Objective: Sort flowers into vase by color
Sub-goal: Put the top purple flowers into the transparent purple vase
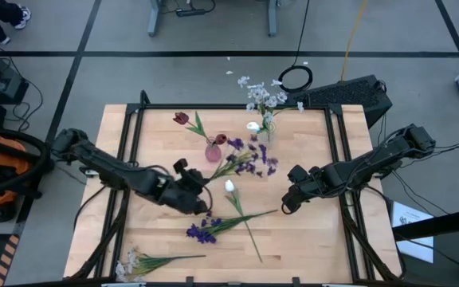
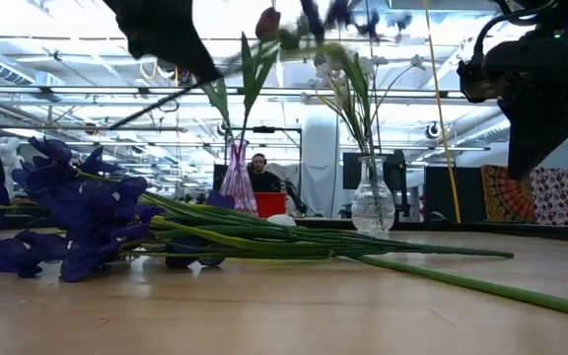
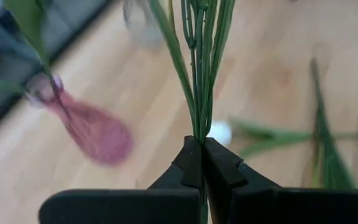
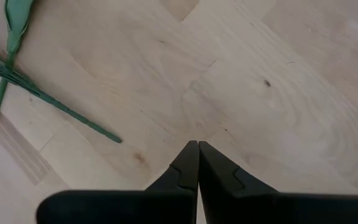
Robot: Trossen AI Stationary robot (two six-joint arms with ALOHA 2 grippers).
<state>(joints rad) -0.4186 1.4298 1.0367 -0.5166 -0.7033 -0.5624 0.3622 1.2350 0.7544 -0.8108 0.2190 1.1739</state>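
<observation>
My left gripper (image 1: 204, 183) (image 3: 199, 146) is shut on a purple flower (image 1: 253, 156) above the middle of the table. A pink vase (image 1: 213, 151) (image 3: 95, 132) holds dark red tulips (image 1: 182, 119). The clear vase (image 1: 265, 130) behind it holds white sprays (image 1: 263, 96). On the table lie a white tulip (image 1: 230, 187), another purple flower (image 1: 202, 232) (image 2: 67, 217) and a white spray (image 1: 134, 261). My right gripper (image 1: 286, 206) (image 4: 197, 146) hangs shut over bare wood, right of the middle, touching nothing. My left gripper pinches the purple flower's bundle of thin green stems (image 3: 199, 127) between its two fingers, toward the stems' lower end. The fingers come from the table's left, slanting down. The stems run on past the fingertips toward the vases, and the blossoms (image 1: 255, 159) are lifted clear of the table.
Black rails (image 1: 130, 143) run along the table's left and right sides. A dark box (image 1: 349, 94) and a cable loop (image 1: 296, 78) lie beyond the far edge. Bare wood (image 1: 325, 247) lies at the near right.
</observation>
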